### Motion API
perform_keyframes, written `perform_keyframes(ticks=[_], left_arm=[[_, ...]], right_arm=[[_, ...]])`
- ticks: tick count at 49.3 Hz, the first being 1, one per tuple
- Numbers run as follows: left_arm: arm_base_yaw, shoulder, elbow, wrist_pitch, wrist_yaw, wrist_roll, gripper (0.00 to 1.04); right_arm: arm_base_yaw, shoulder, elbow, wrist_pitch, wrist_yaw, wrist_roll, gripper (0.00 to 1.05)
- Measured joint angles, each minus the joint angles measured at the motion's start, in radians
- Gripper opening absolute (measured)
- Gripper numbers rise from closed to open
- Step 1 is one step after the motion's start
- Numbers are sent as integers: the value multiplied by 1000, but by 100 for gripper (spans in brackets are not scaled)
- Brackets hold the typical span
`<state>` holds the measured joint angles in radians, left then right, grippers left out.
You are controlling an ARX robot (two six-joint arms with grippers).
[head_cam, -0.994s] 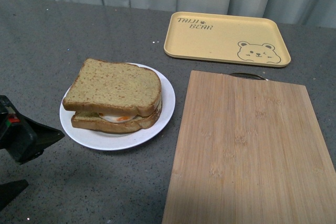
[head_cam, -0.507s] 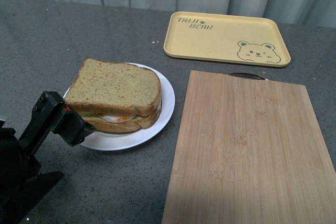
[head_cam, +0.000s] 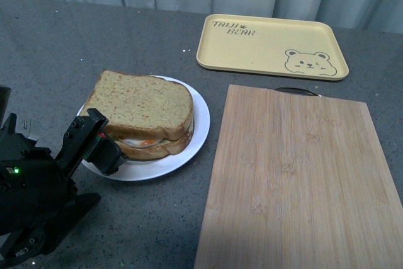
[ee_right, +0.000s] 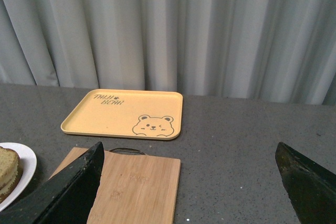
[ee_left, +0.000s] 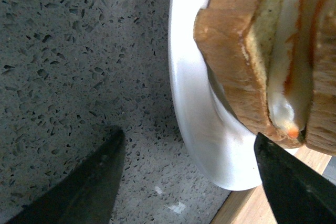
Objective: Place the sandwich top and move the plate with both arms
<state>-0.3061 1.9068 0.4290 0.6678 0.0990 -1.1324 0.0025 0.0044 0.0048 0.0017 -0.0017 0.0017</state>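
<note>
The sandwich top point(head_cam: 140, 102), a plain brown slice, lies on the egg slice on the white plate point(head_cam: 189, 140), left of centre on the table. My left gripper point(head_cam: 110, 181) is open at the plate's near-left rim. One finger point(head_cam: 107, 149) is over the rim by the sandwich; the other point(head_cam: 79, 209) is low over the table. In the left wrist view the plate rim point(ee_left: 194, 103) runs between the open fingers of the left gripper point(ee_left: 188, 136), with the egg point(ee_left: 286, 77) showing between the slices. My right gripper point(ee_right: 189, 145) is open on nothing above the table and is absent from the front view.
A yellow bear-print tray point(head_cam: 271, 45) lies at the back right. A wooden cutting board point(head_cam: 302, 181) lies right of the plate, close to its rim. Both show in the right wrist view, tray point(ee_right: 126, 111) and board point(ee_right: 136, 182). A grey curtain point(ee_right: 210, 24) closes the back.
My left arm has come in from the lower left, and its open fingers now straddle the plate's near-left rim. Plate and sandwich have stayed put.
</note>
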Motion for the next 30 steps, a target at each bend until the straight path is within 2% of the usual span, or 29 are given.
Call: perform_keyframes(ticks=[6,14,22,30], left_arm=[[2,35,21,-3,-2,-15,45],[18,59,45,11,3,-51,18],[38,59,47,40,18,-88,5],[44,54,10,119,60,-128,5]], right_arm=[[0,0,0,0,0,0,95],[0,0,0,0,0,0,95],[0,0,0,0,0,0,95],[0,0,0,0,0,0,95]])
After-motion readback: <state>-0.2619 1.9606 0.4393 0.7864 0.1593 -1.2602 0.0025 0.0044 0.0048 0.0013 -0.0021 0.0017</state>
